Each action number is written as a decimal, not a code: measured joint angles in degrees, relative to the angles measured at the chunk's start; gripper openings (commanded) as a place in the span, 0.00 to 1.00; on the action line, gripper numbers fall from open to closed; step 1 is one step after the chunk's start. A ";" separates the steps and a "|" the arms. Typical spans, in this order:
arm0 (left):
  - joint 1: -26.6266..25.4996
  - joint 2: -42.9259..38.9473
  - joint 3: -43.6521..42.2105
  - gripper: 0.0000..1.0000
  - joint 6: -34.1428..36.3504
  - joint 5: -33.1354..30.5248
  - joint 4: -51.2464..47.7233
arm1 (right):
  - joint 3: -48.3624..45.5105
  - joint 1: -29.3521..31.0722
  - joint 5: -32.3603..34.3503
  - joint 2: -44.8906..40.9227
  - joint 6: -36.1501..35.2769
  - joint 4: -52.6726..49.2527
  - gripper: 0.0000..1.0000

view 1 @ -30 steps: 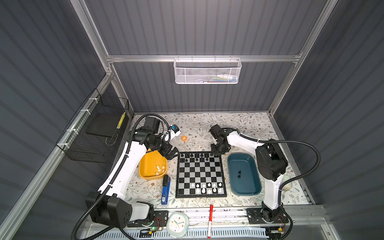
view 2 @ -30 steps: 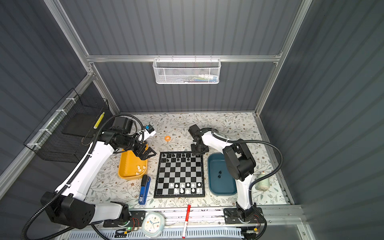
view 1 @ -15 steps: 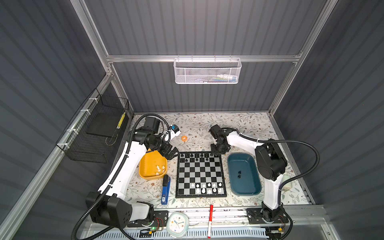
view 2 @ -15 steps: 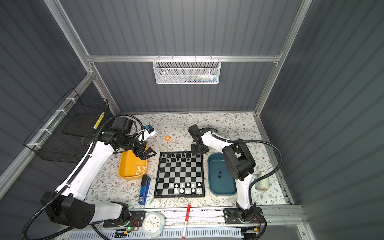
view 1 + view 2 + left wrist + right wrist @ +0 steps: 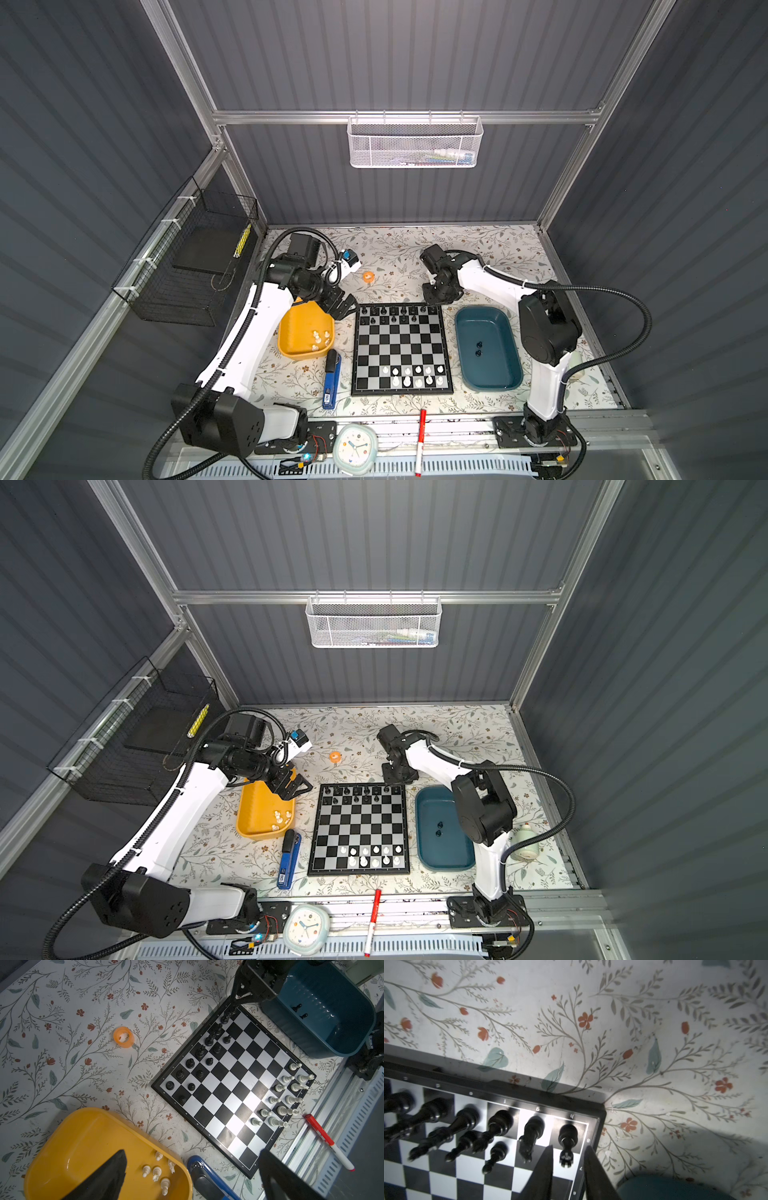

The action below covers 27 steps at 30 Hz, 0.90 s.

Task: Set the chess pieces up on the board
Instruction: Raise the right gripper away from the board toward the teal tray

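Note:
The board [image 5: 401,341] lies mid-table, also in the left wrist view [image 5: 234,1084]. Several black chess pieces [image 5: 395,312] fill its far rows and several white ones [image 5: 415,374] its near rows. My right gripper [image 5: 434,300] hangs over the far right corner, open. In the right wrist view a black rook [image 5: 568,1136] stands on the corner square between its fingertips [image 5: 550,1153], with a gap on each side. My left gripper [image 5: 343,305] is open and empty over the yellow tray [image 5: 297,332], which holds several white pieces [image 5: 155,1172]. The teal tray [image 5: 498,374] holds two black pieces [image 5: 478,348].
A blue stapler [image 5: 331,378] lies between the yellow tray and the board. An orange ring [image 5: 368,276] sits behind the board. A red marker [image 5: 422,432] and a clock [image 5: 355,446] lie on the front rail. A small bottle [image 5: 524,841] stands right of the teal tray.
My right gripper's jaws have parted and let go of the black rook on the corner square. My right arm has shifted slightly, its gripper upward; my left arm has not visibly shifted.

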 measured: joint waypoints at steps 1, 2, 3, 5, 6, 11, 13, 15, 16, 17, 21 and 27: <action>0.00 -0.02 0.00 1.00 0.00 0.00 0.00 | 0.35 0.00 0.00 -0.35 0.00 -0.13 0.30; 0.00 -0.04 0.00 1.00 0.00 -0.04 0.00 | 0.81 0.00 -0.02 -0.57 0.00 -0.48 0.30; 0.00 -0.09 0.00 1.00 0.00 -0.17 0.00 | 1.36 0.00 -0.04 -0.70 0.00 -0.79 0.30; 0.00 -0.24 0.00 1.00 0.02 -0.22 0.02 | 2.54 0.00 -0.02 -0.87 -0.04 -1.46 0.30; 0.00 -0.26 0.00 1.00 0.00 -0.22 0.02 | 2.97 0.00 0.00 -1.11 -0.09 -1.73 0.30; 0.00 -0.28 0.00 1.00 0.02 -0.22 0.00 | 3.69 0.00 0.09 -3.98 -0.37 -3.21 0.30; 0.00 -0.28 0.00 0.99 0.02 -0.22 0.00 | 5.14 0.00 0.33 -5.29 -0.52 -4.37 0.30; 0.00 -0.28 0.00 0.99 0.02 -0.20 0.00 | 6.60 0.00 0.68 -6.51 -0.66 -4.83 0.30; 0.00 -0.28 0.00 1.00 0.02 -0.22 -0.02 | 7.26 0.00 0.94 -7.45 -0.70 -5.03 0.30; 0.00 -0.28 0.00 1.00 0.02 -0.22 -0.02 | 7.54 -0.04 1.20 -8.28 -0.72 -5.16 0.30; 0.00 -0.28 0.00 1.00 0.02 -0.22 -0.02 | 7.65 -0.42 1.99 -12.59 -0.76 -6.69 0.30; 0.00 -0.44 0.00 1.00 0.20 -0.20 -0.02 | 0.50 -2.64 3.26 -23.04 -0.22 -7.67 0.29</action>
